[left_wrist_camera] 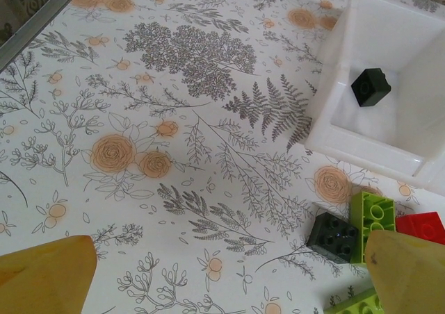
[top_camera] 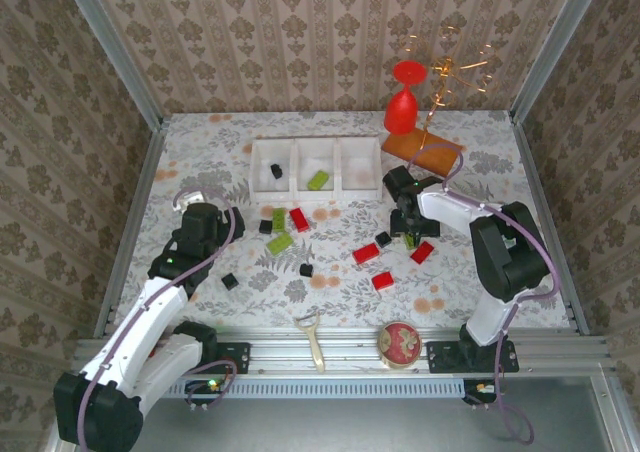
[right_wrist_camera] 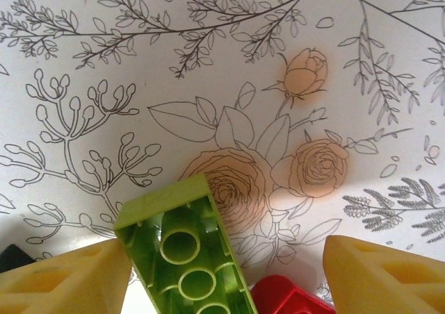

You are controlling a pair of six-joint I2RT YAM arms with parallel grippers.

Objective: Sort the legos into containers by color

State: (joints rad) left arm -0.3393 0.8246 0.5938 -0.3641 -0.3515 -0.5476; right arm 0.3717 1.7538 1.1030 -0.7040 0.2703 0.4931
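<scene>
Right gripper (right_wrist_camera: pixel 226 255) open astride lime brick (right_wrist_camera: pixel 177 248), long axis roughly square to closing line, brick against one jaw; left gripper (left_wrist_camera: pixel 222 258) open

Bright, even light falls from above on the table (top_camera: pixel 200 162), and the shadows under the arms (top_camera: pixel 150 312) are short and soft. The top view is sharp, with the walls (top_camera: pixel 300 32) leaning outward at the edges. Left wrist view: the white bin (left_wrist_camera: pixel 361 144) nearly blows out. Right wrist view: the yellow fingertips (right_wrist_camera: pixel 62 279) and green brick (right_wrist_camera: pixel 181 251) are soft up close, while the table beyond is crisp.
</scene>
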